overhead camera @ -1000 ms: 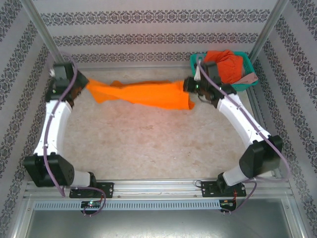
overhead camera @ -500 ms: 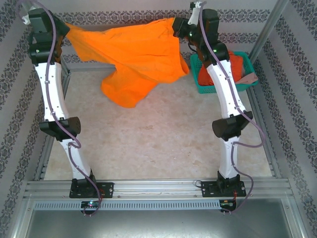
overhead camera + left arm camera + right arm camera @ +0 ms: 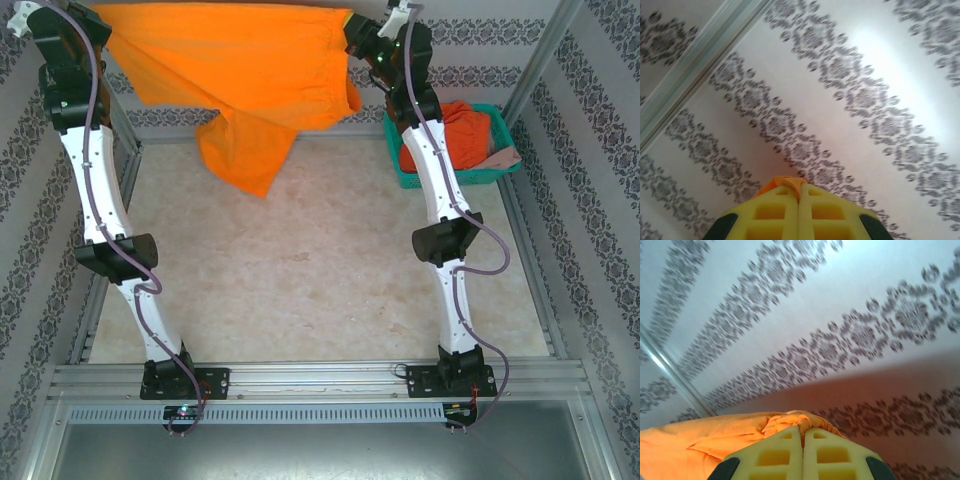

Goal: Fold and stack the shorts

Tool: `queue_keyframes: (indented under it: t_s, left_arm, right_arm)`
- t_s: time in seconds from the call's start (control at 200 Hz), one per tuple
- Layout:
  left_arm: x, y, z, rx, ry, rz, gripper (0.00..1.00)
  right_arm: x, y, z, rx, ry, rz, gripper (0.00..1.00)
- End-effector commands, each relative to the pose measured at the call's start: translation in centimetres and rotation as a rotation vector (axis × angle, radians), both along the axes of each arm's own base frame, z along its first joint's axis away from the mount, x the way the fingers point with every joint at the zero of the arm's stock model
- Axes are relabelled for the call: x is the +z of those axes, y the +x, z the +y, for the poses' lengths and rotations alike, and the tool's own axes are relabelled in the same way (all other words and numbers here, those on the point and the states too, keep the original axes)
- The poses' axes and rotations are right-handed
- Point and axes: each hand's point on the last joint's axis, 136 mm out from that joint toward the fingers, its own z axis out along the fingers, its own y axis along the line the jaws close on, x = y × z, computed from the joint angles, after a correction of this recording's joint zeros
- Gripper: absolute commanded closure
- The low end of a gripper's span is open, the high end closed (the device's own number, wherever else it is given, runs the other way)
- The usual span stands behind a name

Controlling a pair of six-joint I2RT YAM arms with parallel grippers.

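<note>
The yellow-orange shorts [image 3: 240, 70] hang stretched wide in the air at the back of the cell, one leg dangling lower at the middle. My left gripper [image 3: 100, 18] is shut on the hem corner of the other leg, high at the back left. My right gripper [image 3: 350, 25] is shut on the right corner, high at the back right. In the left wrist view a bit of orange fabric [image 3: 785, 182] sticks out between the shut yellow fingers [image 3: 770, 215]. In the right wrist view the gathered waist [image 3: 790, 421] bunches over the shut fingers [image 3: 775, 457]. The red-orange shorts [image 3: 462, 128] and the pink shorts [image 3: 503, 158] lie in the teal basket [image 3: 440, 178].
The teal basket stands at the back right beside the right arm. A beige tabletop [image 3: 320, 280] spreads below the hanging cloth. Patterned walls [image 3: 590, 120] and metal corner posts [image 3: 540, 60] close in the sides and back.
Both arms have swung up from the table, lifting the yellow-orange shorts off the surface and spreading them wide, then higher still toward the back wall.
</note>
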Motion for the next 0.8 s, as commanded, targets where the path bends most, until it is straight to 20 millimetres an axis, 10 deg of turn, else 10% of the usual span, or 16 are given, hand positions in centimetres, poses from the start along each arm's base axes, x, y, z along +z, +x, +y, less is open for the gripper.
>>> queue_keyframes:
  t_s: [0.0,0.145,0.285,0.415,0.674,0.799]
  left_arm:
    - [10.4,-8.2,-0.7,0.06,0.163,-0.243,1.0]
    - [10.6,-10.9,-3.4,-0.006,0.235,-0.179,1.0]
    - [5.7,-13.5,-5.9,-0.036,0.251,-0.156,1.0]
    - [-4.0,-17.5,-7.1,-0.01,0.219,-0.017,1.0]
    - [-26.6,-27.1,-7.8,0.111,-0.007,0.401,1.0]
    - [-33.5,-29.6,-9.0,0.088,-0.04,0.599,1.0]
  right_arm:
    - [9.6,-4.6,-5.1,-0.035,0.065,-0.275,1.0]
    - [9.9,-7.4,-3.8,0.115,-0.096,-0.339,1.0]
    - [5.5,-8.4,-1.1,0.32,-0.182,-0.215,1.0]
    - [-2.3,-10.9,0.1,0.316,-0.326,-0.135,1.0]
    - [-21.5,-25.4,0.2,0.311,-0.599,0.079,1.0]
    - [-29.4,-31.3,-1.1,0.287,-0.577,0.297,1.0]
